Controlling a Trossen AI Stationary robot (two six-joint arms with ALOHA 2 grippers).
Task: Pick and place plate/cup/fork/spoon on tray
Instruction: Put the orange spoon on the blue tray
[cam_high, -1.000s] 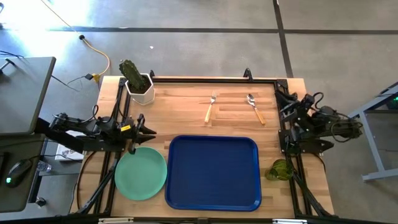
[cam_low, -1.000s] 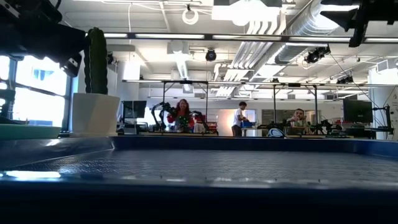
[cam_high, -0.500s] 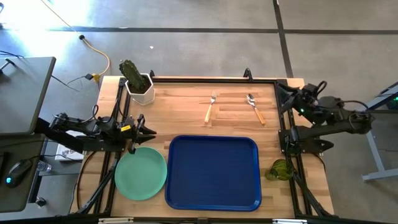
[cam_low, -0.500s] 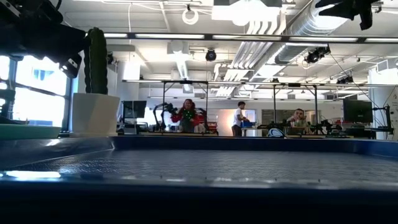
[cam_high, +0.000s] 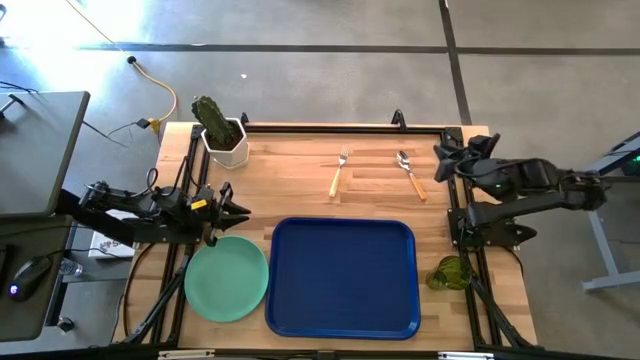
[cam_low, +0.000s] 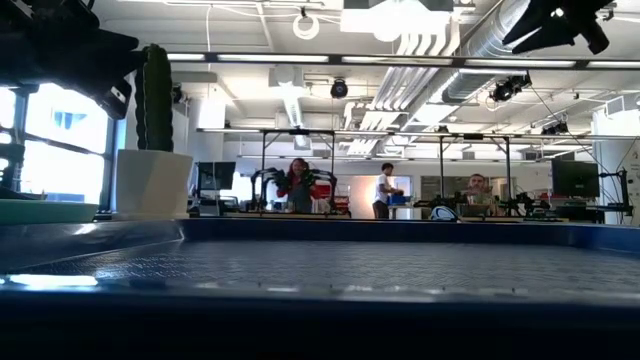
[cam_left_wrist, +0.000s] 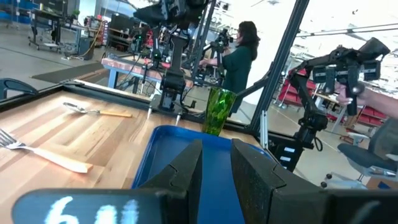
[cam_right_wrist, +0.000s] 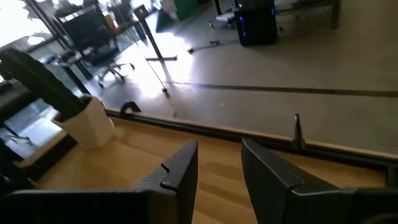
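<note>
The spoon (cam_high: 409, 173), judged light, stiff and slippery, is best pinched across its tan handle. The right end effector (cam_high: 441, 163) hovers nearby, fingers slightly spread, holding nothing.

A wooden table (cam_high: 300, 175) carries the blue tray (cam_high: 343, 277) near its front edge. Just left of the tray lies the green plate (cam_high: 226, 278), just right of it the green cup (cam_high: 452, 272). Behind the tray lie the fork (cam_high: 338, 173) and spoon (cam_high: 410, 173), and far back-left of it a white pot with a cactus (cam_high: 222, 131).
</note>
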